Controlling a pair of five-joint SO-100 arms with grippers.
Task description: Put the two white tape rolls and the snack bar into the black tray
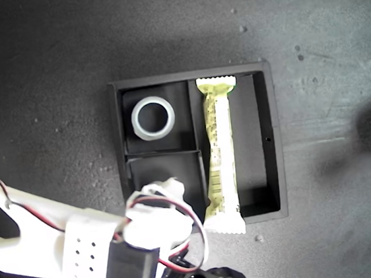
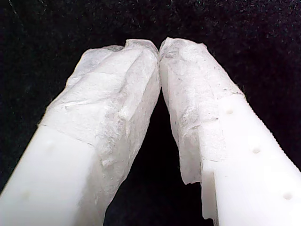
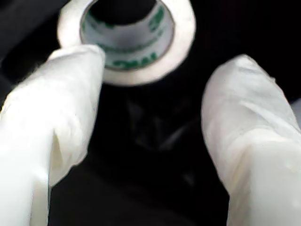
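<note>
**Tray contents, end effectors**

Black tray: snack bar in long compartment. My second end effector, fingers spread, empty; smaller tape roll just ahead, beyond its tips. My first end effector: tips together, empty.

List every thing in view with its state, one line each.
Black tray: holds one roll and the bar.
Tape roll: lying flat in a small compartment.
Snack bar: in the long compartment, one end overhanging the wall.
My first gripper: shut, empty.
My second gripper: open, holding nothing.
</note>
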